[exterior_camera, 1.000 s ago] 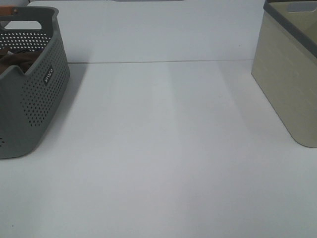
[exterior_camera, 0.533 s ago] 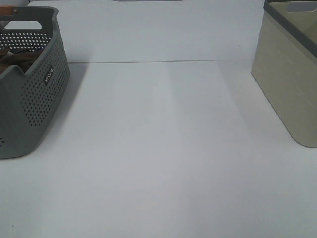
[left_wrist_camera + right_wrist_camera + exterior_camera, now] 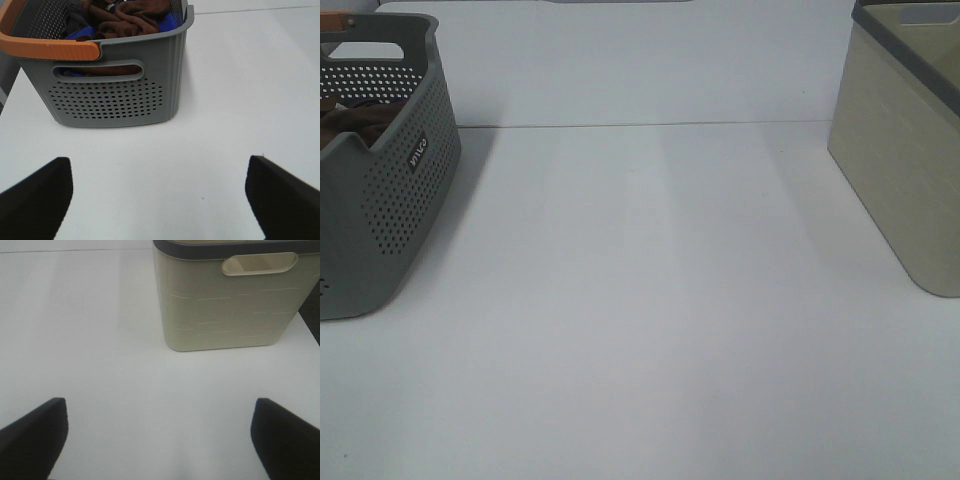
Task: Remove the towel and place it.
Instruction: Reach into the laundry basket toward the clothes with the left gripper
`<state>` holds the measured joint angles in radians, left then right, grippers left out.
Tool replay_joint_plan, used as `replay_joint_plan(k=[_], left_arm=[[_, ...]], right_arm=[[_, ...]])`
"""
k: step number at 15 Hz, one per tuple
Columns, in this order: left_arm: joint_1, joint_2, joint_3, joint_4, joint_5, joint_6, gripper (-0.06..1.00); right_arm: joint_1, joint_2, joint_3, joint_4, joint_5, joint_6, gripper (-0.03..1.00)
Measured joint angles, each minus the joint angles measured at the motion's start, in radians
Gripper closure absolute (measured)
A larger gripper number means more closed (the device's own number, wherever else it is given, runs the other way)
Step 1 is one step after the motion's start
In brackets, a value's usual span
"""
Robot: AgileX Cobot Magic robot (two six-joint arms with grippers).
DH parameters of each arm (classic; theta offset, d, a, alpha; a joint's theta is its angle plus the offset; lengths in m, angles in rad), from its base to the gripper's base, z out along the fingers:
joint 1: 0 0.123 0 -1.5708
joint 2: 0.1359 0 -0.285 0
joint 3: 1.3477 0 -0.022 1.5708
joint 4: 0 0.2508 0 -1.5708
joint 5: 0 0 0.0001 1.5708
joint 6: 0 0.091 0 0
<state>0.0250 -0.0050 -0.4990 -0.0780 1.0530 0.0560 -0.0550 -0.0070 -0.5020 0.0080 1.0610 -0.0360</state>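
Note:
The dark brown towel (image 3: 131,16) lies crumpled inside the grey perforated basket (image 3: 115,95); a bit of it shows in the high view as the towel (image 3: 352,120) over the basket (image 3: 390,200) rim at the far left. My left gripper (image 3: 160,200) hangs open over the bare table short of the basket, nothing between its fingers (image 3: 37,200). My right gripper (image 3: 160,440) is open too, facing the beige bin (image 3: 230,300). Neither gripper appears in the high view.
Blue fabric (image 3: 77,35) lies among the basket's contents, and an orange handle (image 3: 47,49) runs along its rim. The beige bin (image 3: 905,160) with a dark rim stands at the right edge. The white table (image 3: 650,300) lies between the two containers.

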Motion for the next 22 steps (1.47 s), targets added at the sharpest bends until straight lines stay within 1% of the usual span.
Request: replay_joint_plan(k=[22], left_arm=[[0.0, 0.0, 0.0, 0.0, 0.0, 0.0, 0.06]], right_arm=[[0.0, 0.0, 0.0, 0.0, 0.0, 0.0, 0.04]])
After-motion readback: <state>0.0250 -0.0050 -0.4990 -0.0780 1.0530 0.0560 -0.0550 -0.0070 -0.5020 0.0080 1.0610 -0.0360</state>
